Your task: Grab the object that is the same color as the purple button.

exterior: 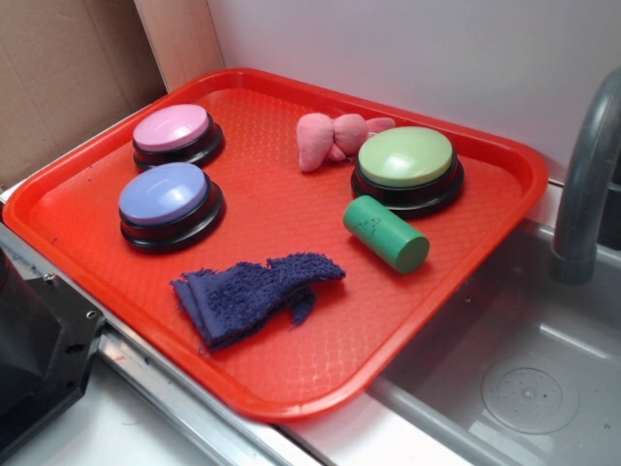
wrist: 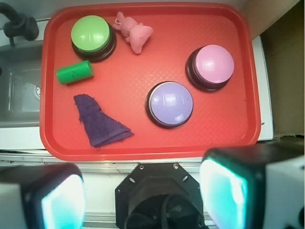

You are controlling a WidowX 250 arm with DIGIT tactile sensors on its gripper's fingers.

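Note:
A dark purple-blue terry rag [exterior: 254,293] lies crumpled near the front edge of the red tray [exterior: 485,233]; it also shows in the wrist view [wrist: 96,121] at the tray's lower left. The purple button [exterior: 167,202], lavender dome on a black base, sits left of the rag and shows in the wrist view [wrist: 170,103]. My gripper [wrist: 143,195] is open and empty, high above and off the tray's near edge, its two fingers [wrist: 62,200] blurred at the bottom corners. The gripper does not show in the exterior view.
A pink-topped button [exterior: 177,134], a green-topped button [exterior: 407,169], a green cylinder [exterior: 385,233] and a pink plush bow [exterior: 333,138] also lie on the tray. A sink basin [exterior: 514,379] with a grey faucet [exterior: 587,184] is to the right. The robot's black base [wrist: 164,195] is below.

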